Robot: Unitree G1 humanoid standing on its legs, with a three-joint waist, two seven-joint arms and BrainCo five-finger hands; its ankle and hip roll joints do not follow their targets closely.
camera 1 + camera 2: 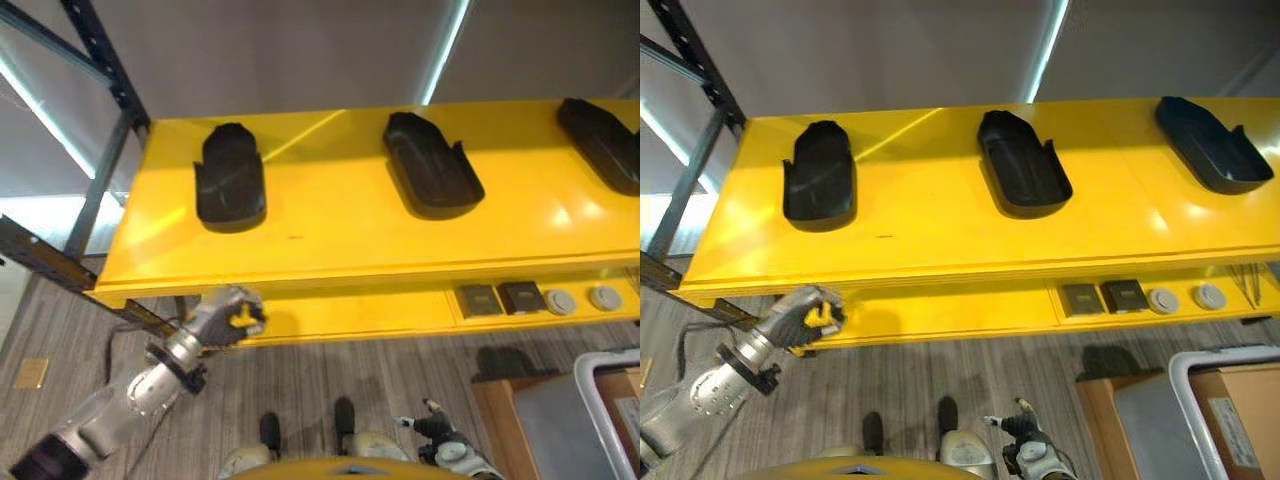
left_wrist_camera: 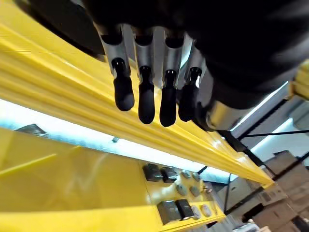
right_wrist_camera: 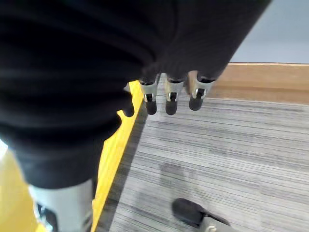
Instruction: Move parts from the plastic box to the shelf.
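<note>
Grey wood-grain floor (image 1: 330, 375) runs under a yellow shelf (image 1: 350, 215) on a dark blue rack upright (image 1: 100, 60). Three black moulded parts lie on the top deck, well apart: left part (image 1: 230, 178), middle part (image 1: 432, 165), right part (image 1: 603, 142). All sit open side up, like shallow trays with raised rims.

Lower deck carries two dark square items (image 1: 500, 298) and two pale round discs (image 1: 583, 298) near its right end. Grey plastic box (image 1: 590, 415) stands at lower right beside a wooden crate (image 1: 500, 400); its contents cannot be made out.

Left hand (image 1: 225, 318) is raised to the shelf's front edge below the left part, fingers (image 2: 145, 99) loosely curled and holding nothing. Right hand (image 3: 169, 96) hangs low over the floor, fingers relaxed and empty.

Judgement: no part is in hand; three are placed, and the next would come from the box. The parts look like rigid, thin-walled plastic: light, stiff, probably smooth and a bit slippery. Best hold is likely across the raised side walls or at the notched end, thumb inside the rim, rather than pinching the flat base.
</note>
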